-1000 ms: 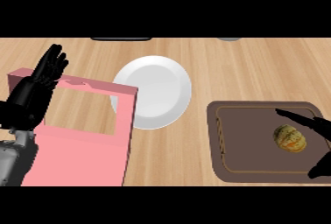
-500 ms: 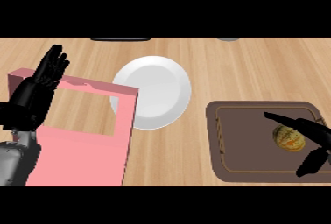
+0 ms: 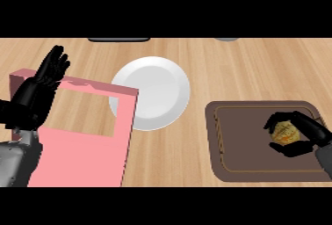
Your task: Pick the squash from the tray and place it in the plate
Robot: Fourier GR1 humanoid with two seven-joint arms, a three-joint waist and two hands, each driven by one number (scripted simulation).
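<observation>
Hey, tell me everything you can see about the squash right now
The squash is small, rounded and yellow-tan with mottled, bumpy skin. It sits at the right side of the dark brown tray, well apart from the white plate. The right hand curls round it, fingers above, thumb below, hiding parts of its edge.

One squash [image 3: 286,131], one brown tray [image 3: 220,145], one white plate [image 3: 152,90], one pink box [image 3: 77,145], two hands [image 3: 35,92] [image 3: 304,136]

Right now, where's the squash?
In the head view the squash is at the right, over the brown tray, with the right hand curled round it, right of the white plate.
</observation>
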